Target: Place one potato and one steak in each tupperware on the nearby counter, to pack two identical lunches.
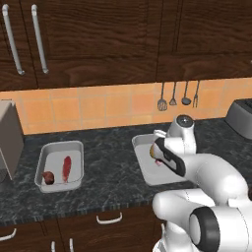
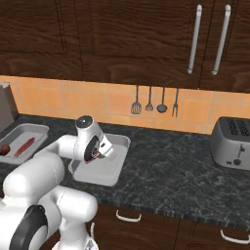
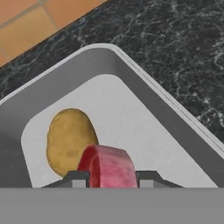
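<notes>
Two light-grey tupperware stand on the dark counter (image 1: 110, 184). The left tupperware (image 1: 74, 146) (image 2: 35, 128) holds a red steak (image 1: 66, 168) (image 2: 24, 145) and a dark potato (image 1: 48, 178) (image 2: 4, 149). My gripper (image 3: 111, 179) (image 1: 156, 156) (image 2: 99, 155) hangs low over the right tupperware (image 3: 153, 87) (image 1: 147, 177) (image 2: 105, 175), shut on a red steak (image 3: 107, 166). A yellow-brown potato (image 3: 68, 140) lies in that tray just beyond the held steak. My arm hides much of this tray in both base views.
A silver toaster (image 1: 241, 118) (image 2: 233, 142) sits on the counter at the right. Kitchen utensils (image 1: 177, 96) (image 2: 154, 102) hang on the tiled wall behind. A grey appliance (image 1: 9, 138) stands at the left end. Dark cabinets hang overhead.
</notes>
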